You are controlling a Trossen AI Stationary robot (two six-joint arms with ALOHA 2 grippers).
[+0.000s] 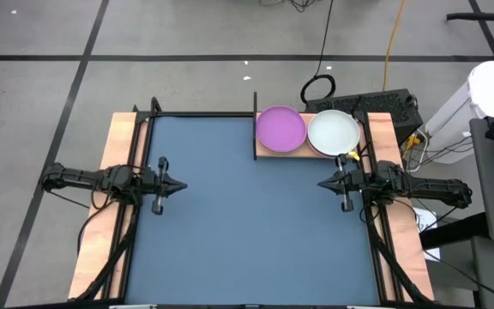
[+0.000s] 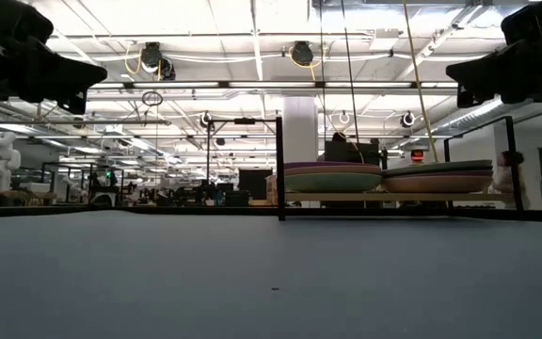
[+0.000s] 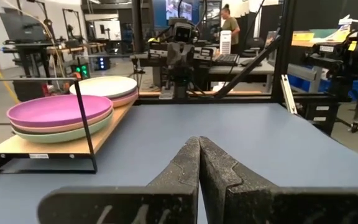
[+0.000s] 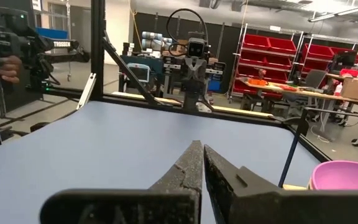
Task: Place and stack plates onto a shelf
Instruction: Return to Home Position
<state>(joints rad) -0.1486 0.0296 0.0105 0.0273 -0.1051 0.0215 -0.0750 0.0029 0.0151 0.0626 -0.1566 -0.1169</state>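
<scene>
The left end effector [image 1: 181, 184] is hovering over the left side of the desk [image 1: 247, 240], fingers pressed together and holding nothing. Farther right, at the far edge, the shelf [image 1: 281, 154] is carrying two stacks beside its black rail [image 1: 256, 124]: one topped by a purple plate [image 1: 281, 127], the next by a pale mint plate [image 1: 334, 131]. The right end effector [image 1: 322, 183] is hovering near that second stack, likewise pinched together and empty. The plates are looking stiff, light and matte, so pinching a raised rim is probably gripping best.
</scene>
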